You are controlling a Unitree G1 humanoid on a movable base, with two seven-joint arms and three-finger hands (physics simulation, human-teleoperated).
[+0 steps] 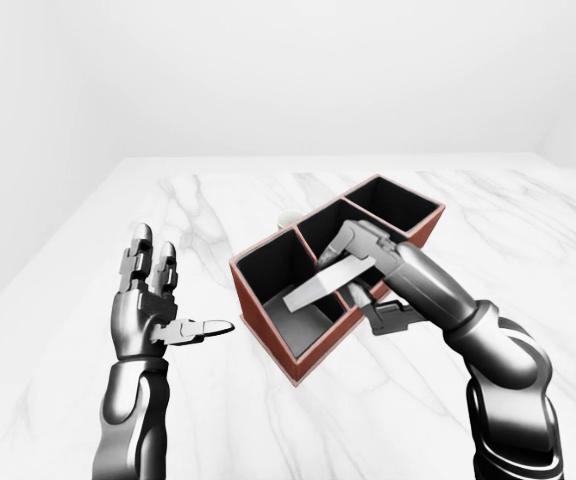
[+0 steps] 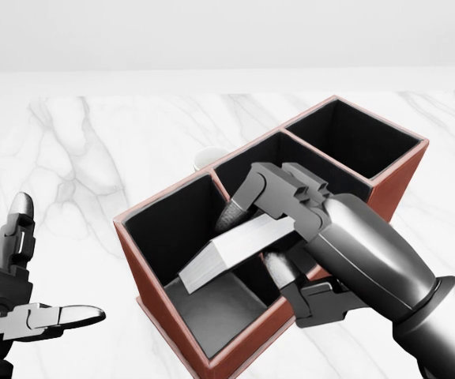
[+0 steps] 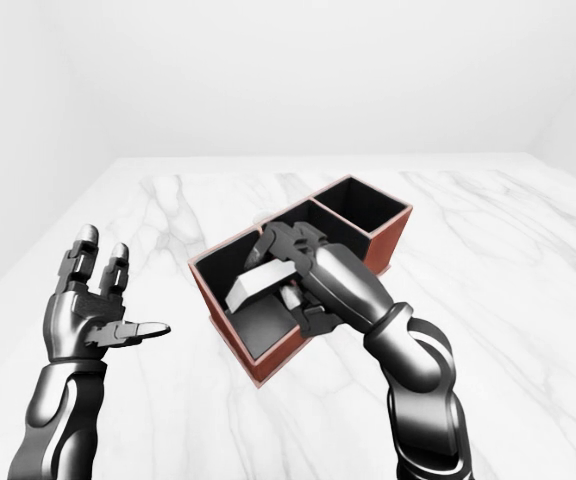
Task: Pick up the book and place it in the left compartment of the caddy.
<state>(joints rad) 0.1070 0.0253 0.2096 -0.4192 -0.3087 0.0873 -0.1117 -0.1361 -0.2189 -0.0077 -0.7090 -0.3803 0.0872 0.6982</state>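
The book (image 2: 231, 249), a pale grey slab, is tilted with its lower left end dipping into the left compartment of the red-brown caddy (image 2: 158, 314). My right hand (image 2: 261, 237) is shut on its upper right end, with fingers (image 2: 247, 197) on top and the thumb beneath, above the divider between the left and middle compartments. The caddy has three dark compartments in a diagonal row on the marble table (image 2: 93, 150). My left hand (image 1: 163, 305) is open, palm facing right, left of the caddy and apart from it.
A small white round object (image 2: 205, 158) peeks out behind the caddy's far wall. The middle compartment (image 2: 291, 162) and right compartment (image 2: 354, 134) hold nothing visible. The marble top stretches away on all sides of the caddy.
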